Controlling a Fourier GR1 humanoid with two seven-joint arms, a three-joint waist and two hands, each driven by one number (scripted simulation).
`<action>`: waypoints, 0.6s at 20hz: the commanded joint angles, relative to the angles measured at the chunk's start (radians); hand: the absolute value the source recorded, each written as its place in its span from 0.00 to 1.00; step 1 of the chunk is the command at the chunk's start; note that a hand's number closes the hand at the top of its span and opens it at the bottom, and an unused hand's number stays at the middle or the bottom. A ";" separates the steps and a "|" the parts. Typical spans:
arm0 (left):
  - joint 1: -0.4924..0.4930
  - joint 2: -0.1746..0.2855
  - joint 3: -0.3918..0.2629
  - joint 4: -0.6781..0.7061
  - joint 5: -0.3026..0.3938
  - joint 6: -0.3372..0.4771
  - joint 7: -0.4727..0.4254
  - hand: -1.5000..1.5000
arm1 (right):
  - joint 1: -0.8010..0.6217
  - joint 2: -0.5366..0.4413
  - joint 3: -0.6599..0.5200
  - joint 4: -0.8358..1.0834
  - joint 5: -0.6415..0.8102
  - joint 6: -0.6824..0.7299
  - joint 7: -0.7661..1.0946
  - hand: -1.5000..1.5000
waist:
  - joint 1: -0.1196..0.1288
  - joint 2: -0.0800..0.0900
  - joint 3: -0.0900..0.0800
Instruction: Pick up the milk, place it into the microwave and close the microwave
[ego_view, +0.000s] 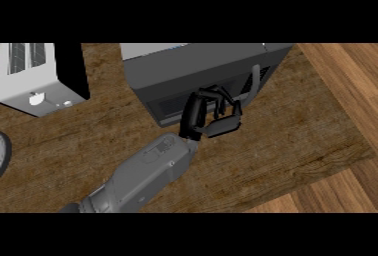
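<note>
- Head view: a dark grey microwave (193, 64) stands on the wooden counter (295, 140), towards the far side, with its front turned to the near right.
- Its door looks closed against the body. A grey bar handle (255, 80) runs along the right part of the front.
- One grey forearm comes in from the lower left edge and slants up to the microwave's front.
- This is the left hand (209, 116), black, lying over the lower part of the door just left of the handle.
- Its fingers (215, 95) are curled and arched against the dark door panel, and nothing shows inside them.
- The milk cannot be seen on the counter or in the hand; the microwave's inside is hidden from here.
- A white toaster (31, 75) with slots on top stands at the far left, well apart from the microwave.
- A dark rounded rim (4, 152) shows at the left edge, too cut off to name.
- Lighter wooden floor (347, 70) shows beyond the counter's right edge.
</note>
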 joint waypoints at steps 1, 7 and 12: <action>-0.089 0.001 0.058 0.078 0.024 -0.005 -0.005 1.00 | -0.021 -0.034 -0.025 0.016 -0.003 0.004 0.003 0.00 | -0.010 0.008 -0.002; -0.093 0.001 0.046 0.084 0.051 -0.008 -0.038 1.00 | -0.030 -0.049 -0.037 0.050 -0.015 0.022 -0.002 0.00 | -0.016 0.013 0.001; -0.106 0.001 0.037 0.095 0.067 0.000 -0.054 1.00 | -0.050 -0.104 -0.051 0.051 0.028 0.026 -0.008 0.00 | -0.010 0.011 0.001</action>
